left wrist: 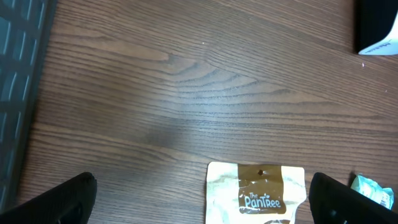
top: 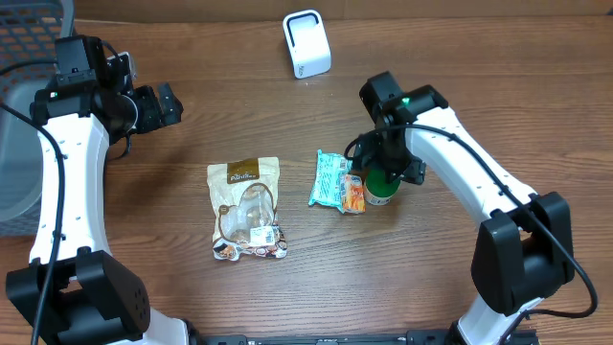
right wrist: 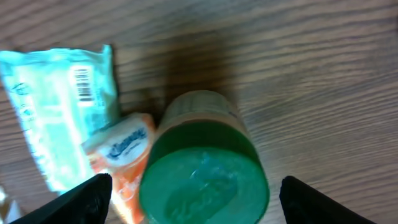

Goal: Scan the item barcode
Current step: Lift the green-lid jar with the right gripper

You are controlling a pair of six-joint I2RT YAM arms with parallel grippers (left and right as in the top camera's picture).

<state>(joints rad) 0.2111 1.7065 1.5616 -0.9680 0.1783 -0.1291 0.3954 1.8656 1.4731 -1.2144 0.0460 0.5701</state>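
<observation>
Right wrist view: the green-lidded jar [right wrist: 205, 171] stands upright, straight under the right claw [right wrist: 196, 191], whose wide-open fingers grip nothing.

**Camera placement, three views**

Overhead: fixed above the table [top: 287, 297], facing straight down, far enough back to take in the left arm [top: 59, 182], the right arm [top: 469, 163] and all goods at once. Left wrist: mounted behind the left arm's jaws, tilted down over bare wood from moderate height, jaws at both lower corners; shared with overhead, the top edge of the snack bag [left wrist: 258, 193]. Right wrist: aimed nearly straight down, very close above the green-lidded jar [right wrist: 204, 186]; shared with overhead, that jar and the teal packet [right wrist: 56, 112] beside it.
</observation>
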